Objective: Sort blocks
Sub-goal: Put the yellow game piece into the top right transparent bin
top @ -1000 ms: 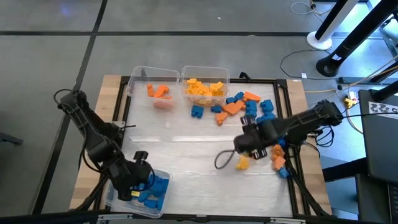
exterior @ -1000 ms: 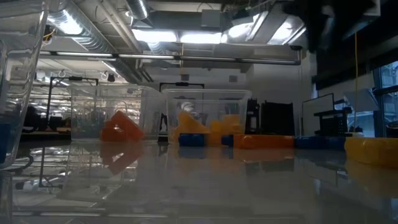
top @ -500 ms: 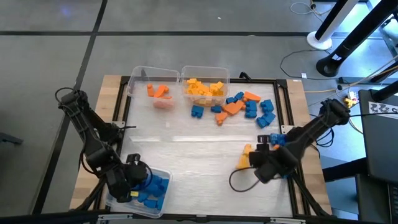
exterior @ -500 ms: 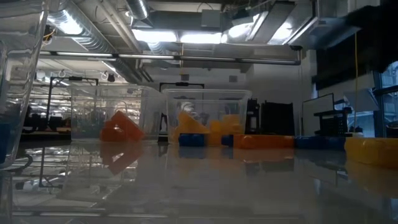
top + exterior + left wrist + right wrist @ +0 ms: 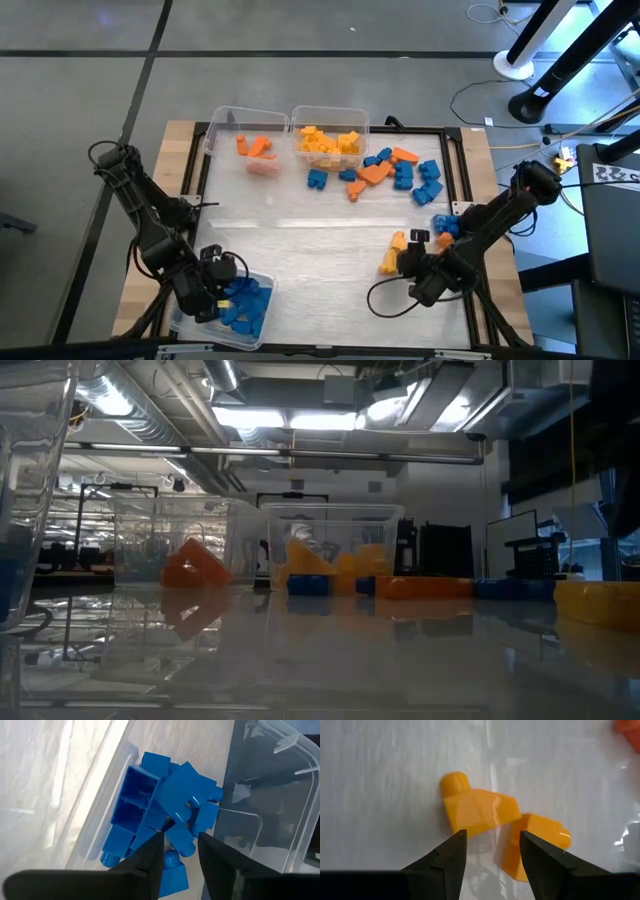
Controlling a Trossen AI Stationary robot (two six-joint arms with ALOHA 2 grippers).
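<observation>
left gripper: over the near-left bin, fingers now apart with nothing between them; 1 second ago they were shut, so a blue block has likely just been dropped in.
blue pile in bin: glossy studded bricks lying jumbled against the clear wall.
orange bin: at the far edge of the worktop, holding a few orange blocks.
yellow bin: just beside it, part full.
loose blocks: blue and orange mixed, right of the bins, still unsorted.
right gripper: has swung back from mid-worktop to the near right, fingers apart and empty, just short of 2 yellow blocks that touch each other; probably the next pick.
</observation>
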